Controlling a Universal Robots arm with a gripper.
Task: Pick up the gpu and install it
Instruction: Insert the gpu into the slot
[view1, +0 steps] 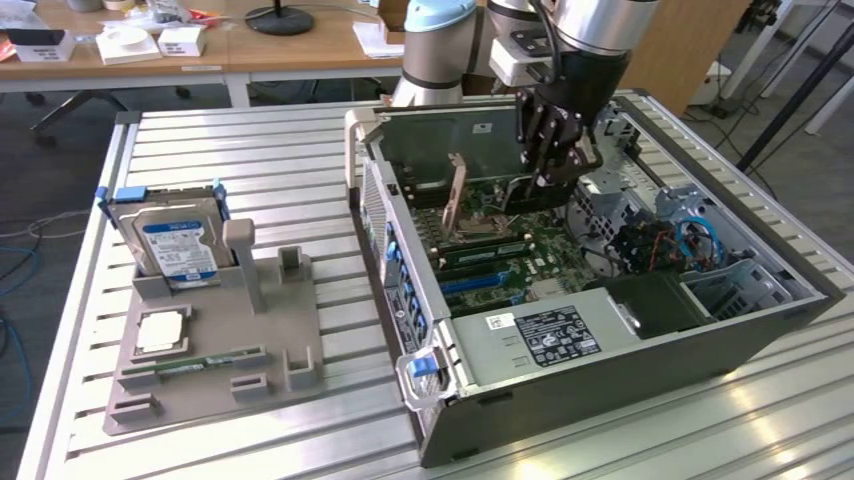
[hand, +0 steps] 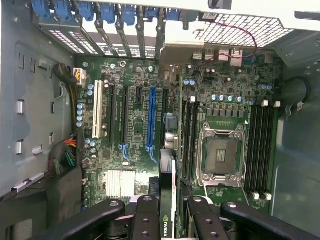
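The gpu (hand: 166, 220) is gripped by the gripper (hand: 172, 212): its two dark fingers (hand: 145, 220) are closed on the flat faces, so the card is seen on its edge. It is held inside the open computer case (view1: 587, 400), over the motherboard (hand: 135, 130). It is lined up parallel with the long blue slot (hand: 151, 115) and just beside it, on the side of the processor socket (hand: 220, 155). This alignment is probably chosen so that the card's edge meets a slot straight. It is not seated. The hard drive (view1: 180, 245) stands well apart from the blue slot, outside the case.
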